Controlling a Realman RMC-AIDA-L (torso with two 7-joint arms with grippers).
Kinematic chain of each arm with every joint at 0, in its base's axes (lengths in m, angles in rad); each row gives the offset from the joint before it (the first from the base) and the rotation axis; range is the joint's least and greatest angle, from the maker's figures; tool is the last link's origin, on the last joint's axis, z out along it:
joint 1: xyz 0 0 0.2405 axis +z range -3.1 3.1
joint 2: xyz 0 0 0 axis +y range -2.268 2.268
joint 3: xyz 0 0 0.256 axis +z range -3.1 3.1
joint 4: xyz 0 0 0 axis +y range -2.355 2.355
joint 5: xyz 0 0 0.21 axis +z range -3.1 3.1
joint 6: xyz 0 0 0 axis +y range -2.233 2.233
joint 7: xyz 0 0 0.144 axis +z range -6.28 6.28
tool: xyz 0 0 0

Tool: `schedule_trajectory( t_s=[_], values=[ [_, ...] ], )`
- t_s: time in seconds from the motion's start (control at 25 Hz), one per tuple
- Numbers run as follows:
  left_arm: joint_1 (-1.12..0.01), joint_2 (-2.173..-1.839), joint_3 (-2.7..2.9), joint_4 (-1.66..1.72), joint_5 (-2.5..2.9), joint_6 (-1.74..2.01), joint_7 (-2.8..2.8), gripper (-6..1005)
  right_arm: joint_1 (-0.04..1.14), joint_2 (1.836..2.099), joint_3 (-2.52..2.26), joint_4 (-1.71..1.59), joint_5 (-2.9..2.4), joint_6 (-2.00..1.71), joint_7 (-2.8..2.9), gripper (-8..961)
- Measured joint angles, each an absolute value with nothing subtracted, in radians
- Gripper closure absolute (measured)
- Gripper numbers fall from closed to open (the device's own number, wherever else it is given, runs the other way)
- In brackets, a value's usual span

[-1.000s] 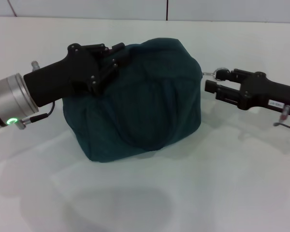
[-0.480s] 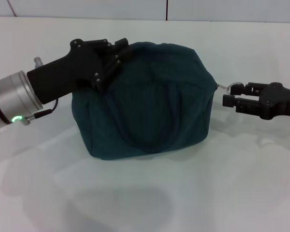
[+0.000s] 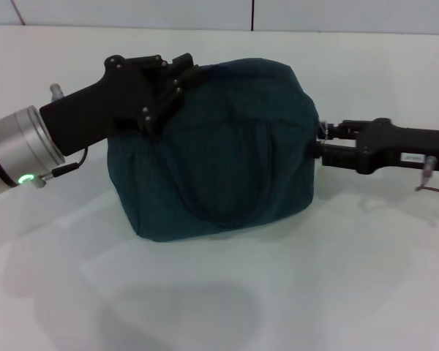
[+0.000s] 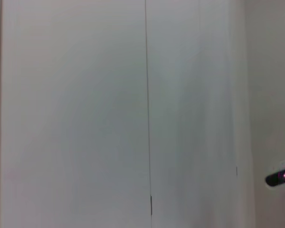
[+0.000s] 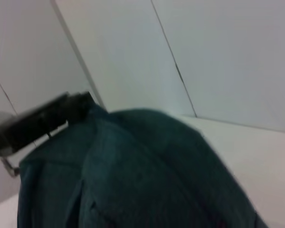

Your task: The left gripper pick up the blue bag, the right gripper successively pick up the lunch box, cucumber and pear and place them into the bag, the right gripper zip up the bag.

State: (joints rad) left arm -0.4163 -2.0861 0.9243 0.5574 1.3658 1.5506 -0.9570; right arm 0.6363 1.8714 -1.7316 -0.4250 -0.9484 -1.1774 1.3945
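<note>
While the blue bag (image 3: 219,150) sits plump and closed-looking on the white counter (image 3: 278,292), both arms are at its ends. The left tool (image 3: 164,84) is clenched on the bag's upper corner, pinching the fabric there; I'd say it grips that end so the bag cannot slide or slump when the zipper is pulled from the other side. The right tool (image 3: 323,142) is pressed up against the opposite end, level with the bag's upper half, its fingers partly open right at the fabric. Whether they actually hold the zipper pull I cannot tell, since the ring is hidden behind the fingertips. So the bag lies directly between the two tools, touching both. No lunch box, cucumber or pear shows anywhere around it; judging by the bulging shape, they are likely inside, and the zipping looks to be the step in hand.
</note>
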Motion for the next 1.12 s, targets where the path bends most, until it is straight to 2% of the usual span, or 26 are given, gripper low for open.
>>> schedule_trajectory(
  t_s=[0.28, 0.52, 0.92, 1.12],
  values=[
    [-0.415, -2.086, 0.924, 0.554, 1.349, 1.551, -0.947, 817, 0.661, 1.886, -1.732, -0.428, -0.979, -1.153, 1.393, 410],
    [-0.410, -2.086, 0.923, 0.554, 1.345, 1.551, -0.946, 800, 0.649, 1.869, -1.714, -0.429, -0.980, -1.158, 1.399, 410],
    [-0.409, -2.087, 0.926, 0.518, 1.279, 1.554, -0.933, 772, 0.537, 1.865, -1.536, -0.490, -1.005, -1.246, 1.348, 409],
    [-0.402, -2.088, 0.923, 0.473, 1.219, 1.590, -0.904, 758, 0.514, 1.877, -1.451, -0.509, -1.045, -1.350, 1.299, 409]
  ],
)
